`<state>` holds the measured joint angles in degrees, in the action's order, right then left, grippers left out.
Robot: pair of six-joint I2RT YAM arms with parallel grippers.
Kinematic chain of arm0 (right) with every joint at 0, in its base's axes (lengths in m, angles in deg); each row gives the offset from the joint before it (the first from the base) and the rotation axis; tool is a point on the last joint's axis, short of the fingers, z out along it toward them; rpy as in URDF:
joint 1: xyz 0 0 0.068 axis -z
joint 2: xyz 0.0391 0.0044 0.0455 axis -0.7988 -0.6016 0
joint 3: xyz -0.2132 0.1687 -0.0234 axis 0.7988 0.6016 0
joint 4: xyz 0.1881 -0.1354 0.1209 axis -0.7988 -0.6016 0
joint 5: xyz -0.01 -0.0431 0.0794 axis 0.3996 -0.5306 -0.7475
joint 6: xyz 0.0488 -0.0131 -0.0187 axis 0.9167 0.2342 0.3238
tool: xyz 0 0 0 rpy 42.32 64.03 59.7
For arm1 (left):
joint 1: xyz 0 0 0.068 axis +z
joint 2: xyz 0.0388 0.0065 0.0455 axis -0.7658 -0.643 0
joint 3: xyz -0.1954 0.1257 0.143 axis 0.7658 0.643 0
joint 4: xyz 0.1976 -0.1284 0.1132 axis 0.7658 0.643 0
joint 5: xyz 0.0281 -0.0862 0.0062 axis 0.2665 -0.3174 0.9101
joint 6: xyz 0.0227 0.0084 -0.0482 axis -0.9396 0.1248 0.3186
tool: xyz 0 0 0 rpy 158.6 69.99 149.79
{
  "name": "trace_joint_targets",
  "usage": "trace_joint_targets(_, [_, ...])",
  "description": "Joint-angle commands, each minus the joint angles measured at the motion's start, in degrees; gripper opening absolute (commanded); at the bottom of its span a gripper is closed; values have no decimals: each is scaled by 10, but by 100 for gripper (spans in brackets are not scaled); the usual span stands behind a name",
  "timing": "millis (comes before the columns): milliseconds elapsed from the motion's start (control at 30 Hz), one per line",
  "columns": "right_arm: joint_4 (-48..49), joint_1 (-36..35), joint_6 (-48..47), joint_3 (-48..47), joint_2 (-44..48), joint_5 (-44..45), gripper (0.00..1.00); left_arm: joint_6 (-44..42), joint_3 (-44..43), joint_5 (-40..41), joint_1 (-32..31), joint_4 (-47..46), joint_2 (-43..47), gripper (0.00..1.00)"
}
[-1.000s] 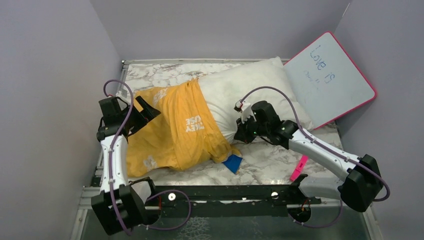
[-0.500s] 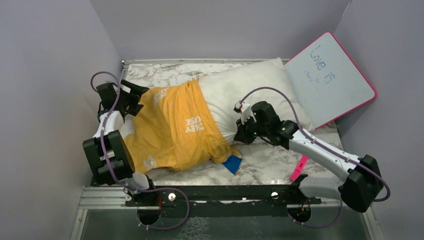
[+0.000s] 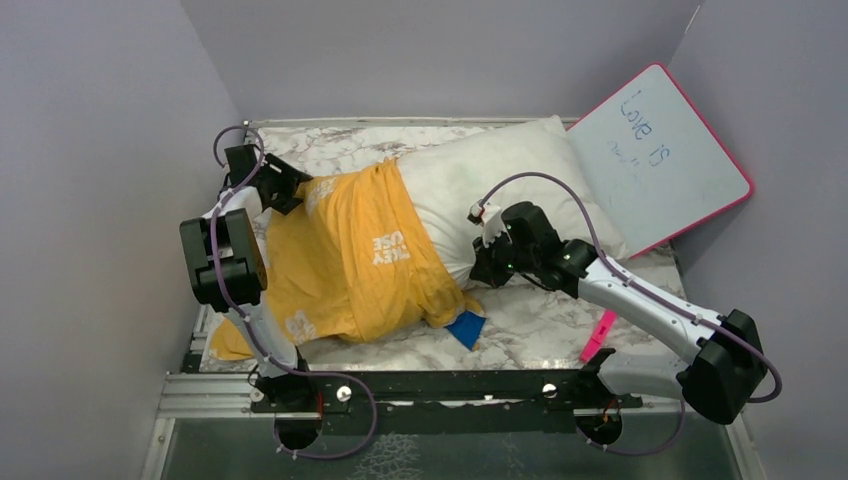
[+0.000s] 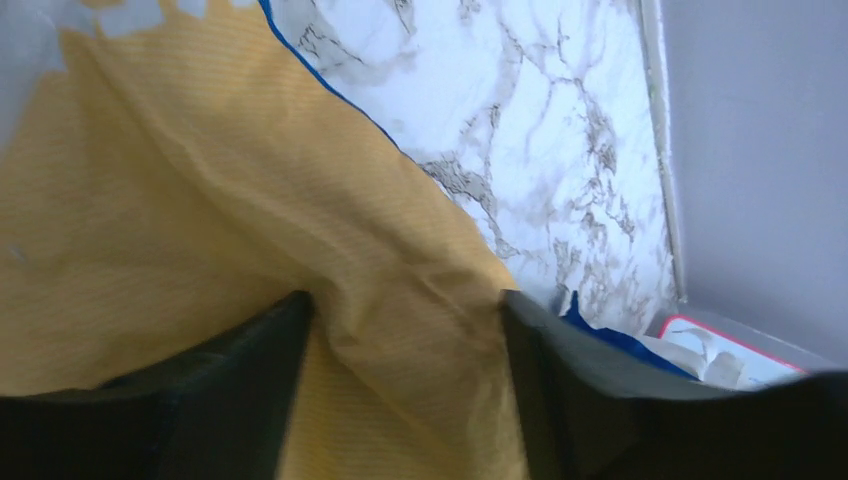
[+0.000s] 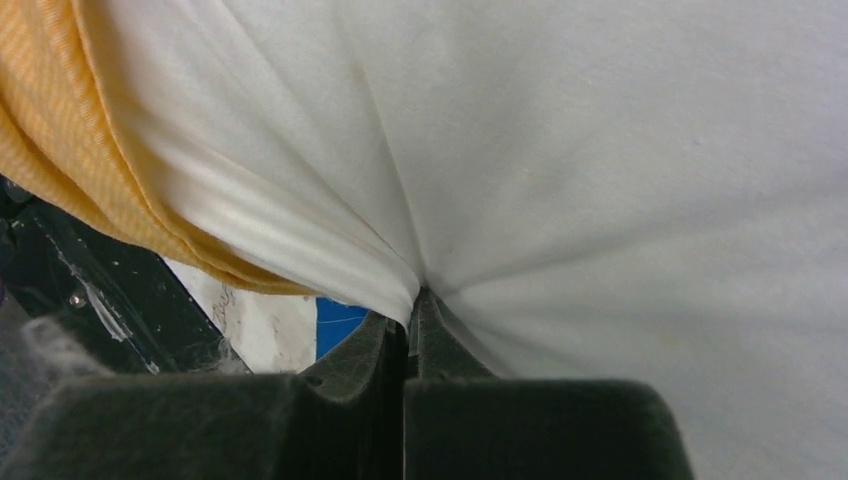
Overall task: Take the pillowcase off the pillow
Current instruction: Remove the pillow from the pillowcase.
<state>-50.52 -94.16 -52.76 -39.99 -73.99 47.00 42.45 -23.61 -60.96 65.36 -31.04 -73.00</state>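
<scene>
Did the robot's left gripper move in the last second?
Yes. The black left gripper went away from the near black rail toward the marble table's far edge, over the orange-yellow fabric pillowcase.

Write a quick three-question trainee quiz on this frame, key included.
1. True or false: the right hand is shut on white fabric of the pillow.
2. What lies between the fingers of the open left hand? A) nothing B) the pillowcase C) the pillow
3. Which colour of the pillowcase faces up in the top view?
Key: 1 true; 2 B; 3 orange-yellow.
</scene>
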Motion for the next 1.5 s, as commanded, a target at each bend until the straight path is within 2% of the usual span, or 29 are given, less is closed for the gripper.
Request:
trace_joint_targets(0, [-52,-4,24,-7,6,37,1,-99,-40,-47,-2,43,-26,48])
trace_joint_targets(33, [-50,-4,31,-9,4,53,1,-107,-26,-39,-1,43,-12,31])
trace_joint_targets(100, [-48,-3,44,-16,0,84,1,-115,2,-10,12,49,26,6])
trace_joint_targets(133, [-49,-4,52,-19,-2,101,1,-113,15,-5,25,50,45,0])
trace_joint_targets(267, [-52,-4,90,-22,-6,156,1,-91,35,-39,127,54,106,0])
trace_joint_targets(367, [-59,-4,118,-17,-15,181,1,-115,-5,-49,193,97,130,0])
trace_joint_targets(500, [-72,-4,151,-17,-37,189,1,-136,-41,-87,222,140,148,0])
trace_joint_targets(600, [-68,-3,165,-21,-48,178,1,-136,-20,-84,225,140,174,0])
trace_joint_targets(733, [-41,-4,159,-24,-35,149,1,-143,19,-138,221,124,177,0])
trace_joint_targets(767, [-33,-4,153,-24,-29,143,1,-152,26,-148,216,122,178,3])
trace_joint_targets(867, [-8,-4,140,-21,-15,110,1,-177,41,-160,185,122,186,40])
trace_joint_targets(900, [-7,-3,138,-24,-15,106,1,-186,46,-159,171,123,191,49])
trace_joint_targets(1033, [-21,-3,139,-42,-28,97,1,-203,81,-125,134,137,239,75])
trace_joint_targets(1200, [-19,-4,139,-49,-29,88,1,-197,127,-99,108,150,322,85])
trace_joint_targets(1333, [-18,-4,140,-56,-33,77,1,-193,192,-107,76,171,402,85])
trace_joint_targets(1467, [-13,-4,138,-66,-37,71,1,-178,272,-100,71,190,498,87])
